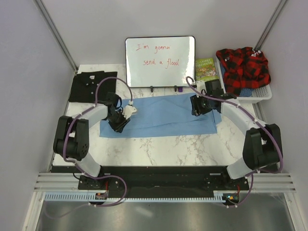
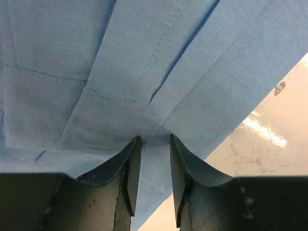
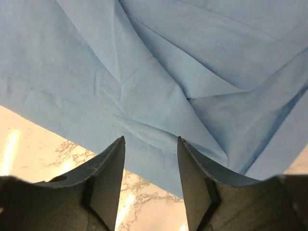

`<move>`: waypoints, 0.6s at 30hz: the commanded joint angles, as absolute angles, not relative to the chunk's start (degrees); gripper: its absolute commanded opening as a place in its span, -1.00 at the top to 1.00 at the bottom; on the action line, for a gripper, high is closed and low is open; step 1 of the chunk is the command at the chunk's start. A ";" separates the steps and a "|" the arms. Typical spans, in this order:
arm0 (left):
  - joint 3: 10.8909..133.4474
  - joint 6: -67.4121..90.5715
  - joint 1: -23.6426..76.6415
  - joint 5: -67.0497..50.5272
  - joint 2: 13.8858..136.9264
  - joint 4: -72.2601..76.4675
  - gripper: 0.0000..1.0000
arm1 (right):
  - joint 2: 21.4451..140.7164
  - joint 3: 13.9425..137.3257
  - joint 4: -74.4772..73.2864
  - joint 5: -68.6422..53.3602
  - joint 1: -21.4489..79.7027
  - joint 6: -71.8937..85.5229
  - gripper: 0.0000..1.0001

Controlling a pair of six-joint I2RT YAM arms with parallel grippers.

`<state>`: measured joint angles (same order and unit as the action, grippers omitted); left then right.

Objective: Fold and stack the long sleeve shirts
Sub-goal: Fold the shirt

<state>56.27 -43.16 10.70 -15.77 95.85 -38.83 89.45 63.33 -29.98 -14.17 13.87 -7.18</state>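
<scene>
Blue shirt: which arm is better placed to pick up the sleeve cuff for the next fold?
Left, probably. The left gripper hangs open right at the stitched cuff of the blue shirt, while the right gripper hangs open over plain cloth toward the shirt's other end.

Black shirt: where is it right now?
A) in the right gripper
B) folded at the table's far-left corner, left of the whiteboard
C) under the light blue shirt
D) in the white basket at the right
B: the top view shows the black shirt lying folded flat at the table's far-left corner, just left of the whiteboard.
</scene>
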 commanded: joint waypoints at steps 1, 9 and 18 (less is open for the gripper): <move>49.23 -45.27 14.84 -10.81 96.07 -37.44 0.24 | 87.01 61.97 -32.87 -13.45 13.54 -6.59 -0.07; 48.67 -36.22 25.41 -15.81 87.02 -43.32 0.24 | 91.40 62.40 -31.47 -13.62 13.62 -7.47 -0.01; 58.10 -17.51 -4.20 -38.23 77.70 -49.39 -0.10 | 90.70 64.51 -26.64 -21.44 18.18 -5.54 0.03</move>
